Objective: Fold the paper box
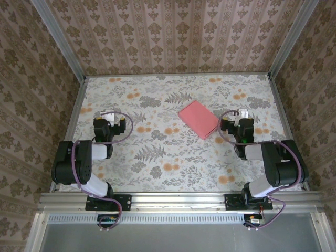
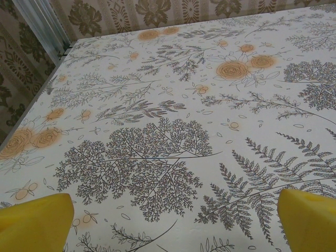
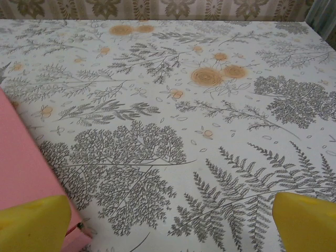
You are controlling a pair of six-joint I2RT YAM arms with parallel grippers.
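The paper box (image 1: 198, 119) lies folded flat on the table, a pink rectangle turned at an angle, right of centre. Its near edge shows as a pink slab (image 3: 23, 173) at the left of the right wrist view. My right gripper (image 1: 243, 114) hovers just right of the box, open, its yellow fingers (image 3: 307, 220) wide apart with only tablecloth between them; the left finger overlaps the box's corner in that view. On the left side my left gripper (image 1: 109, 115) is open too, well away from the box, yellow fingertips (image 2: 37, 220) spread over bare cloth.
The table (image 1: 157, 157) carries a floral cloth with ferns and orange blooms. Patterned walls enclose it on three sides, with metal corner posts (image 2: 44, 26). A metal rail (image 1: 178, 199) runs along the near edge, holding both arm bases.
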